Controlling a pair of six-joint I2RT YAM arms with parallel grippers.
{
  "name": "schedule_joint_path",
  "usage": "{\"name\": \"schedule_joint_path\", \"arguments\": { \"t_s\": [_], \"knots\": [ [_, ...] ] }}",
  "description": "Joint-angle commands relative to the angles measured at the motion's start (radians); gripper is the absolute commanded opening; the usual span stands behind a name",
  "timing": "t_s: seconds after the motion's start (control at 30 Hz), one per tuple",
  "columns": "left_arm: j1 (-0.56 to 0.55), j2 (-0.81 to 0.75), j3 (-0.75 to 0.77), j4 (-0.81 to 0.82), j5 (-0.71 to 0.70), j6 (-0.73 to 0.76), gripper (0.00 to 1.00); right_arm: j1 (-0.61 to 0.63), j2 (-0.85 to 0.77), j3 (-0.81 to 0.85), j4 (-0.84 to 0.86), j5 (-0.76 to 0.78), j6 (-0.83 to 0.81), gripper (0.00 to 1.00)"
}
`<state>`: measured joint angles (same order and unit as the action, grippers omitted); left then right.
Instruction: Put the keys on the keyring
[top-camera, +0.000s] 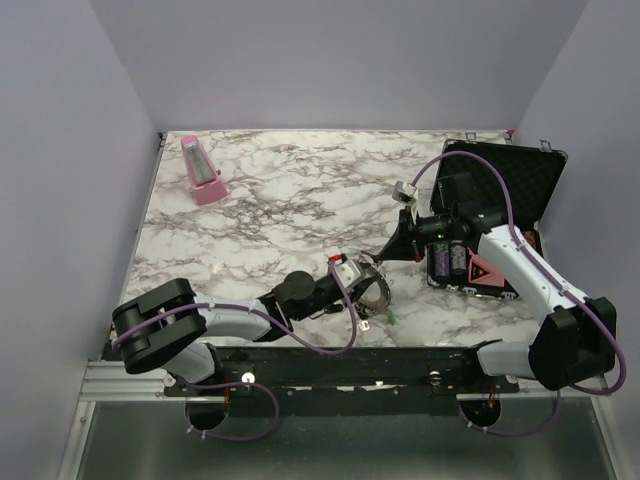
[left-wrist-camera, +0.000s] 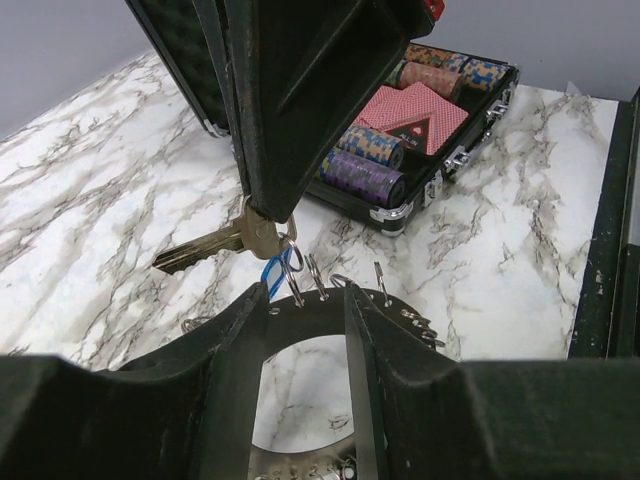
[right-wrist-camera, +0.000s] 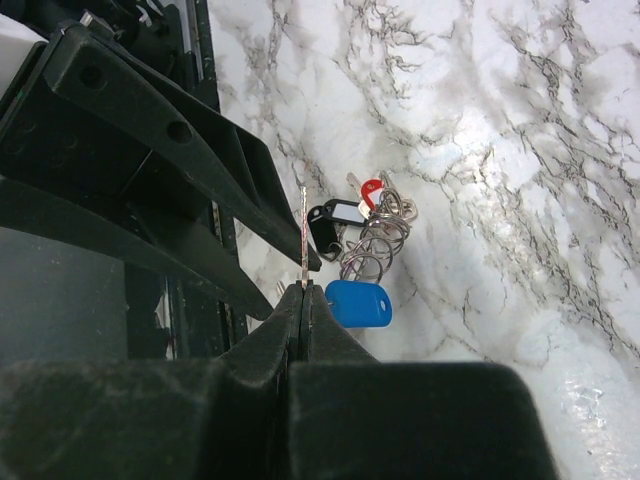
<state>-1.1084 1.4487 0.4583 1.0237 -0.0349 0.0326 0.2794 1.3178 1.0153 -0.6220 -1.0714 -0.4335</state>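
Observation:
The keyring (left-wrist-camera: 310, 312), a flat grey ring with small wire loops round its rim, lies under my left gripper (left-wrist-camera: 305, 290). The jaws stand apart, one over each side of the ring, with its hole showing between them. In the top view the left gripper (top-camera: 352, 280) and ring (top-camera: 380, 290) are at the table's front middle. My right gripper (right-wrist-camera: 303, 288) is shut on a silver key (right-wrist-camera: 303, 230) with a blue tag (right-wrist-camera: 357, 303). In the left wrist view that key (left-wrist-camera: 210, 245) hangs just above the ring's far rim. More keys (right-wrist-camera: 345, 218), black- and red-headed, lie bunched on the marble.
An open black case (top-camera: 500, 180) with poker chips (top-camera: 447, 262) and red cards (top-camera: 487, 270) stands at the right, close behind the right gripper (top-camera: 388, 252). A pink wedge-shaped object (top-camera: 203, 172) stands at the back left. A small green piece (top-camera: 393, 320) lies near the front edge.

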Motion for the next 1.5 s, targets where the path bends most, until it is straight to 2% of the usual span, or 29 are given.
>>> {"name": "schedule_joint_path", "arguments": {
  "t_s": [0.0, 0.5, 0.73, 1.03, 1.23, 1.47],
  "knots": [
    [-0.005, 0.021, 0.022, 0.022, 0.0, -0.019, 0.42, -0.005, -0.026, 0.02, 0.022, -0.048, 0.013, 0.0],
    [-0.007, 0.045, 0.056, -0.005, -0.022, -0.039, 0.32, -0.005, -0.023, 0.019, 0.025, -0.056, 0.015, 0.0],
    [-0.008, 0.05, 0.059, -0.022, -0.031, -0.037, 0.32, -0.005, -0.025, 0.019, 0.024, -0.058, 0.015, 0.0],
    [-0.008, 0.052, 0.06, -0.043, -0.053, -0.037, 0.18, -0.005, -0.025, 0.019, 0.024, -0.059, 0.016, 0.01],
    [-0.011, 0.045, 0.068, -0.063, -0.063, -0.037, 0.0, -0.005, -0.029, 0.019, 0.024, -0.061, 0.015, 0.0],
    [-0.011, 0.021, 0.04, -0.044, -0.079, -0.037, 0.0, -0.005, -0.032, 0.017, 0.024, -0.048, 0.01, 0.01]
  ]
}}
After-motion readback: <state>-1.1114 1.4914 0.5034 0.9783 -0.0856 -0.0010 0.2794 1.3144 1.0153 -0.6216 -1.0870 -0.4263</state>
